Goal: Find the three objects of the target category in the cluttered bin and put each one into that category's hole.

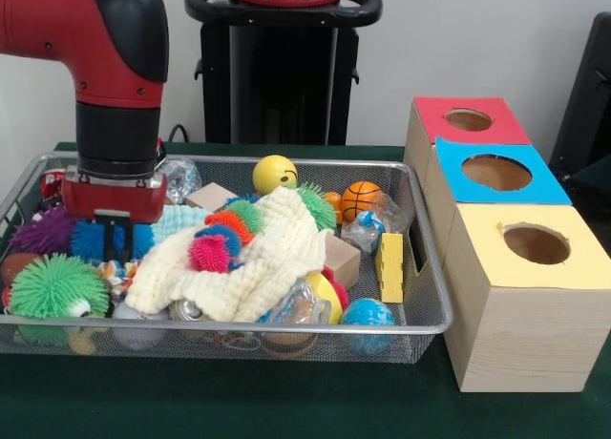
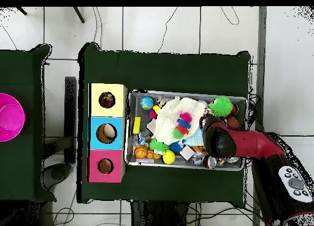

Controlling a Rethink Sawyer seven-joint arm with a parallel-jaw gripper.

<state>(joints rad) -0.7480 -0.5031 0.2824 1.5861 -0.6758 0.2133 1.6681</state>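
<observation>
A wire mesh bin [image 1: 420, 296] holds a jumble of toys. Among them are a blue spiky ball [image 1: 91, 240], a purple one [image 1: 43, 231], a green one [image 1: 57, 286], a pink one [image 1: 209, 252], a yellow smiley ball [image 1: 275, 174] and a small basketball [image 1: 362, 199]. A cream knit cloth [image 1: 253, 262] is draped over the middle. My gripper [image 1: 115, 246] reaches down into the bin's left end in the front view, right at the blue spiky ball. From overhead the arm [image 2: 224, 143] hides it. Three boxes with holes stand beside the bin: red [image 1: 468, 120], blue [image 1: 495, 173] and yellow [image 1: 536, 243].
A yellow holed block [image 1: 389, 266], a wooden block [image 1: 341, 260] and a blue globe ball [image 1: 367, 315] lie at the bin's right end. Crinkly clear wrappers sit among the toys. A pink bowl [image 2: 9, 116] rests on a separate table in the overhead view.
</observation>
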